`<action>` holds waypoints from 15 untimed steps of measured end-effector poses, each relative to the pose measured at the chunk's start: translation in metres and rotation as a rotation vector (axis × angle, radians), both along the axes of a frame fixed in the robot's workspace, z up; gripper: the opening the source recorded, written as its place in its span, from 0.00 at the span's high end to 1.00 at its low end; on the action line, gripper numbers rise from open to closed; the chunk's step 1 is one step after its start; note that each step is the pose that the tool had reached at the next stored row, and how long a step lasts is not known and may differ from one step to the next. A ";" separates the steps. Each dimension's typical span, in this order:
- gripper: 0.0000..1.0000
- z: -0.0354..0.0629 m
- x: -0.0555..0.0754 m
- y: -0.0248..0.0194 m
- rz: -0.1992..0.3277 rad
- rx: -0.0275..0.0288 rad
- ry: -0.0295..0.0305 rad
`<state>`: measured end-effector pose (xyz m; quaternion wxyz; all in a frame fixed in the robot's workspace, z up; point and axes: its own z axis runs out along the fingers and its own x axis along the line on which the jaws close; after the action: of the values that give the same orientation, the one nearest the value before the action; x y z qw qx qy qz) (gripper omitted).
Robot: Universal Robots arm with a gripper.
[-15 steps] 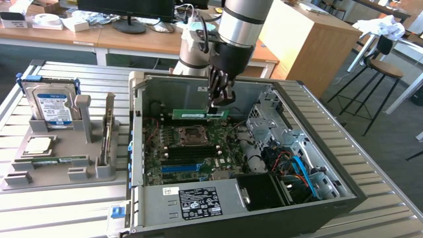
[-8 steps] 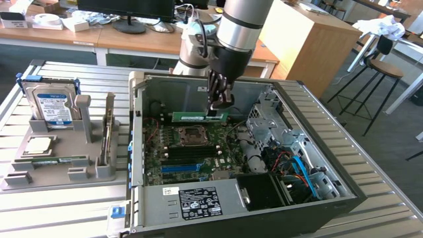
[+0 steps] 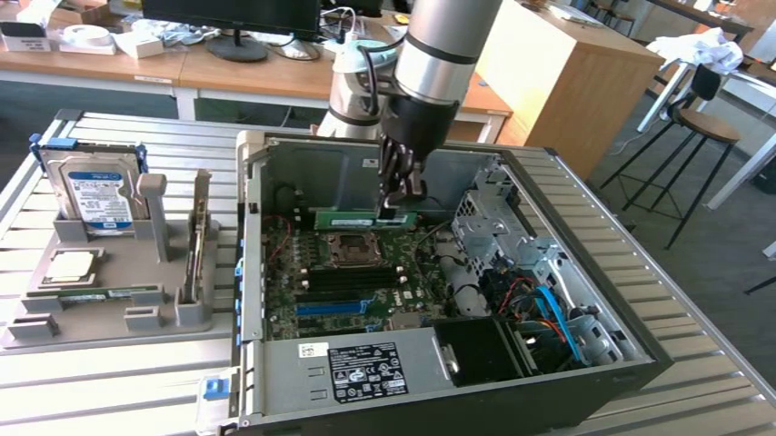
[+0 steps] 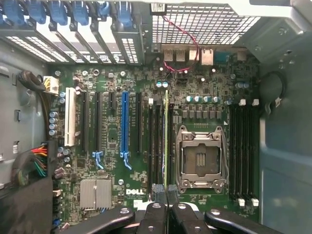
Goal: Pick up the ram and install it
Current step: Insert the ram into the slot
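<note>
**Ram clamped over the memory slots inside the open case**

Reaches almost straight down into the open computer case point(image 3: 363, 163): a thick silver arm point(image 3: 437, 54), cut off by the top edge of the exterior view, with the black wrist section pointing at the motherboard point(image 3: 352, 291). Ends in the gripper point(image 3: 397, 211), fingers drawn together and pinching the ram point(image 3: 352, 218) near its end on the exterior view's right.

Holds the green stick level and on edge, high above the memory slots on the near side of the CPU socket point(image 3: 352, 243) in the exterior view.

From the wrist camera, shows the ram point(image 4: 166, 126) only as a thin edge running away from the gripper point(image 4: 166, 192), lined up with the black memory slots point(image 4: 155, 141) just beside the CPU socket point(image 4: 201, 158). Shows no chips or label at that angle.

Hides the gripped end between the fingers point(image 4: 157, 192). Leaves the lower edge hanging clear of the slots. Cuts the black linkage arms off at the picture's border.
</note>
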<state>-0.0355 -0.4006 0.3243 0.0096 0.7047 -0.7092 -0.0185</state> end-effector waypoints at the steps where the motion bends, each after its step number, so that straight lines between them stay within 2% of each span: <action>1: 0.89 -0.0012 0.000 0.0000 0.000 0.0001 -0.0001; 15: 0.89 -0.0142 0.000 0.0000 0.000 0.0000 -0.0010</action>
<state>-0.0355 -0.4006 0.3101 0.0092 0.7047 -0.7092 -0.0182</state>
